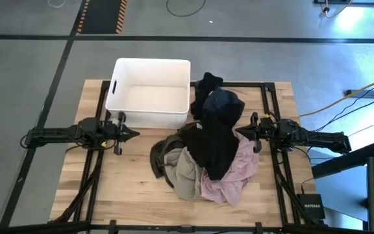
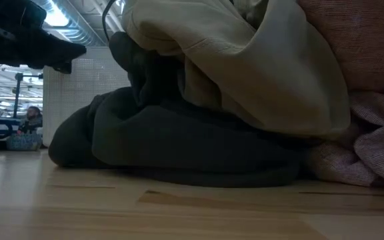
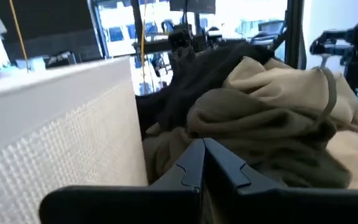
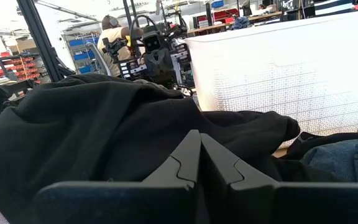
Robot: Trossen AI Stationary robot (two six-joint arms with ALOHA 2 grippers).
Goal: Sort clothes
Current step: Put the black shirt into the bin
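The clothes lie in one pile at the table's middle. A black garment (image 1: 216, 143) lies on top, with a navy blue one (image 1: 224, 104) at the far end. A pale pink one (image 1: 232, 174), a beige-grey one (image 1: 184, 174) and a dark olive-grey one (image 1: 161, 156) lie beneath, resting on the table. My left gripper (image 1: 134, 134) is shut and empty, left of the pile and just in front of the tub. My right gripper (image 1: 240, 132) is shut at the pile's right side, its tips (image 4: 199, 135) pointing at the black garment (image 4: 92, 137). My right gripper's shut fingertips stand level at the right edge of the black garment, over the pink cloth (image 1: 247, 146). I cannot tell whether they touch either one.
A white rectangular plastic tub (image 1: 174, 118) stands at the far left of the table, beside the pile's far end. It fills the side of the left wrist view (image 3: 61, 124). Bare wood (image 1: 115, 188) shows at the near left. People are in the room beyond.
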